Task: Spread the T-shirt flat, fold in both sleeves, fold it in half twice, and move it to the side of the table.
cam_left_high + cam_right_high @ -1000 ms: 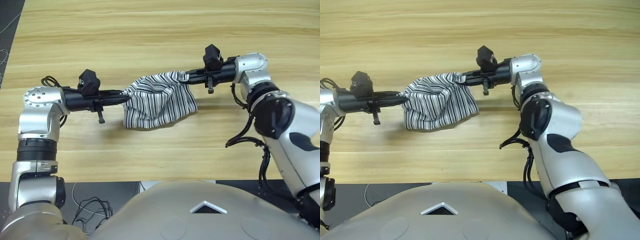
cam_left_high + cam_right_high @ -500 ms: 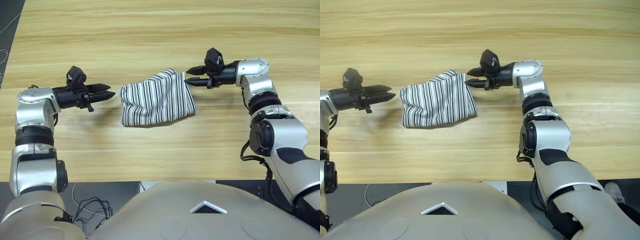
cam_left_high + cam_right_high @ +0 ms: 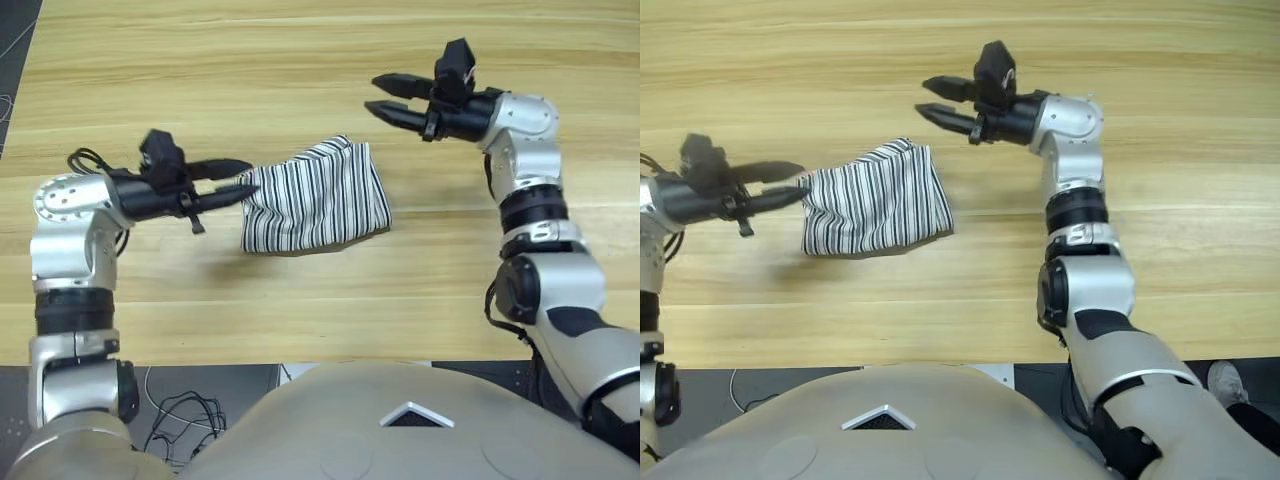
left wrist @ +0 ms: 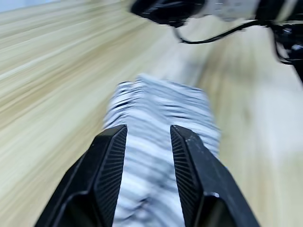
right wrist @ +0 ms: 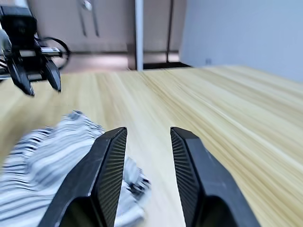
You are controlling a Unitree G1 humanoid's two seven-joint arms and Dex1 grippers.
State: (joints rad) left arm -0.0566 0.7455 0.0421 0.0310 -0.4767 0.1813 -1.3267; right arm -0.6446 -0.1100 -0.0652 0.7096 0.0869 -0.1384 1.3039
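Here, left claw (image 3: 250, 177) parted beside T-shirt (image 3: 320, 195), right claw (image 3: 372, 92) aloft, parted

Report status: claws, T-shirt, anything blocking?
Left claw open at T-shirt's left edge. Right claw open, apart from it. T-shirt a compact bundle on table. No obstruction seen.

Tabletop (image 3: 300, 60): light wood, grain running side to side, dark floor showing past its left and near edges. One item lies on it: T-shirt (image 3: 315, 200), black-and-white striped, gathered into a compact, slightly rumpled bundle near the middle of the surface
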